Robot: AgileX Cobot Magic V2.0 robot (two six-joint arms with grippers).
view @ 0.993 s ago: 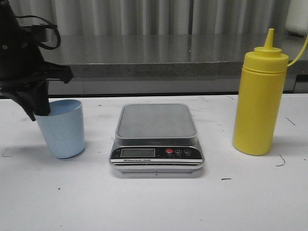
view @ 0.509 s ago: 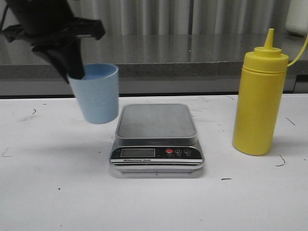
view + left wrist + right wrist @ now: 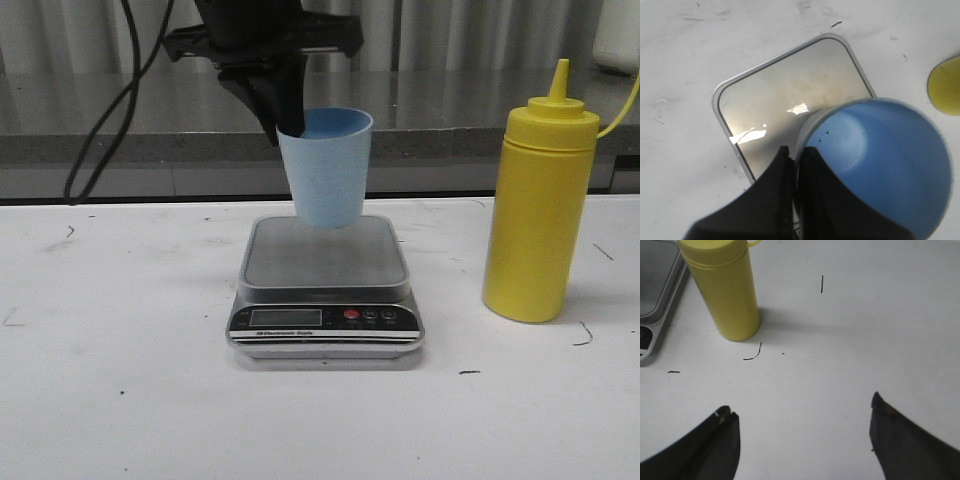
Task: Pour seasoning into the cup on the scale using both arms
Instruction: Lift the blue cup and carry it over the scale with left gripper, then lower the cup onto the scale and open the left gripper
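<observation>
Our left fingers [image 3: 794, 165] pinch the cup's [image 3: 326, 165] rim, one inside, one outside, the cup hanging upright directly above the scale [image 3: 325, 262] platform, not yet touching. Our right fingers [image 3: 802, 427] sit spread wide, the seasoning [image 3: 724, 287] standing upright ahead on the surface [image 3: 120, 400].

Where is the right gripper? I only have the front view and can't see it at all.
Observer: The right gripper hangs open over bare table, with the yellow bottle ahead of it, untouched.
Operator: How does the left gripper hold the cup?
Observer: The left gripper pinches the cup's rim wall, one finger inside and one outside.
Operator: Anything in the cup?
Observer: Only a few dark specks on its inner wall, otherwise empty.
Operator: Is it over the platform?
Observer: In the left wrist view the scale platform lies directly under it.
</observation>
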